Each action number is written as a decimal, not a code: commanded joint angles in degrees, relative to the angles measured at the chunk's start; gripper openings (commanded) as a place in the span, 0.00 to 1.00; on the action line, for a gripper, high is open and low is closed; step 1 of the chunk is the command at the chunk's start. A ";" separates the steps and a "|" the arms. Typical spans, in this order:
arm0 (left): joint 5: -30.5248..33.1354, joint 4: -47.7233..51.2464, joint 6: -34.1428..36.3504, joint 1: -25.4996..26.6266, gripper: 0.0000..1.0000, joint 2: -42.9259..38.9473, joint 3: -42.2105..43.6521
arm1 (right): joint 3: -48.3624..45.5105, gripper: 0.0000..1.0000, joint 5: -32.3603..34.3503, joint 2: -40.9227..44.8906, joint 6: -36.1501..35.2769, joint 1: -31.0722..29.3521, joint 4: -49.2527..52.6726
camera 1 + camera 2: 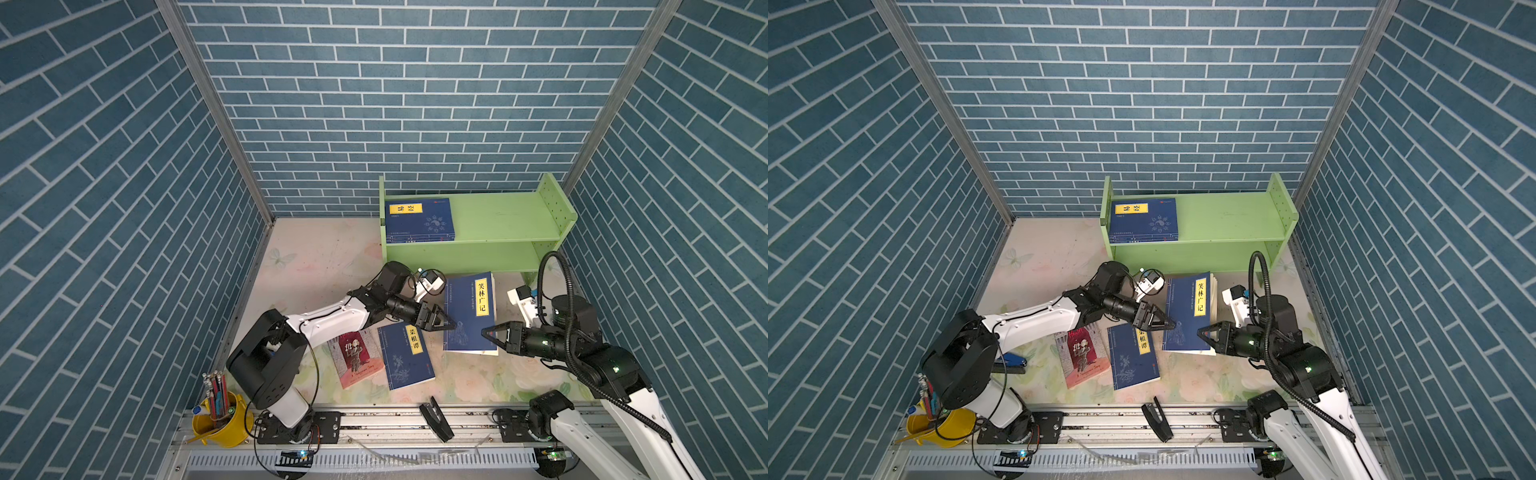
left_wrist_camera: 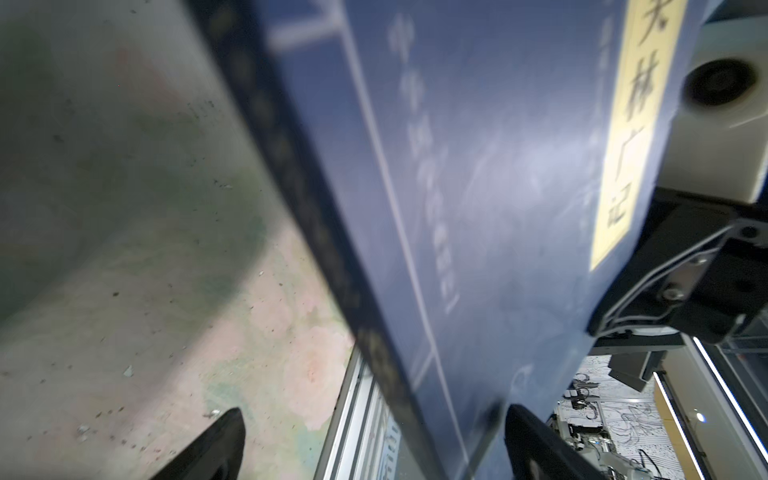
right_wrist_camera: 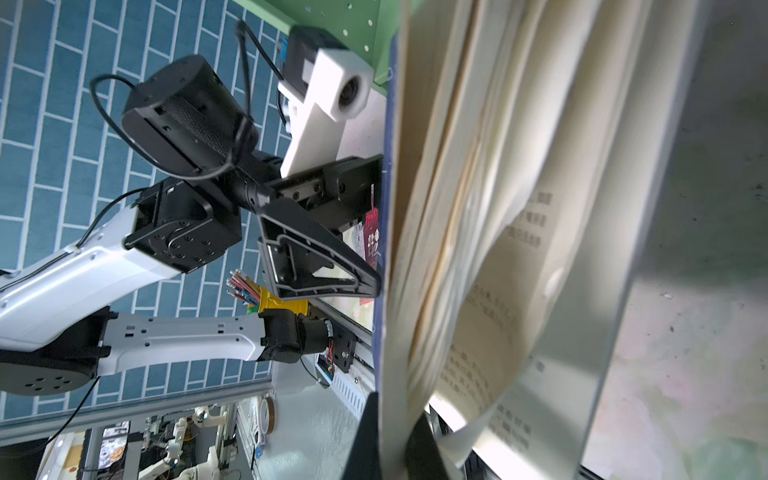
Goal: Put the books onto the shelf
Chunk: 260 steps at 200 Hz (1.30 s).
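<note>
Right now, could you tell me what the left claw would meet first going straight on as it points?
Likely the blue book in the right claw; its spine edge sits between the left claw's open jaws.

Robotics laboratory test cell: brick-print panels [image 1: 415, 104] on aluminium posts [image 1: 214, 104] enclose a floral table [image 1: 316, 257] carrying a shelf [image 1: 498, 216] and books [image 1: 405, 357]; two arms [image 1: 332, 318] are bolted to a slotted rail [image 1: 374, 422]. Beyond the cell, further robot arms [image 3: 174, 451] are visible.
</note>
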State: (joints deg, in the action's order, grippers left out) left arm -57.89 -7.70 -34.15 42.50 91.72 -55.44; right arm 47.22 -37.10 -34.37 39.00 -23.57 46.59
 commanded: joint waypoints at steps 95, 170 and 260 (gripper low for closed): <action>-5.03 -10.51 -9.78 -0.74 0.28 -4.11 1.66 | -1.16 0.00 -5.96 0.75 -4.50 0.12 0.30; -3.71 -3.34 -5.34 -2.75 0.00 -7.29 -0.55 | 4.49 0.71 15.99 0.48 -5.38 0.11 11.75; -11.82 20.14 12.67 -3.13 0.00 -10.41 -15.27 | 9.42 0.92 24.16 11.04 0.13 0.15 2.07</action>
State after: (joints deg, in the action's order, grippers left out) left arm -65.39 0.91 -32.75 39.55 83.77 -64.20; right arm 54.02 -13.65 -25.58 36.71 -23.49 54.85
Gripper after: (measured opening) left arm 0.121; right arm 0.915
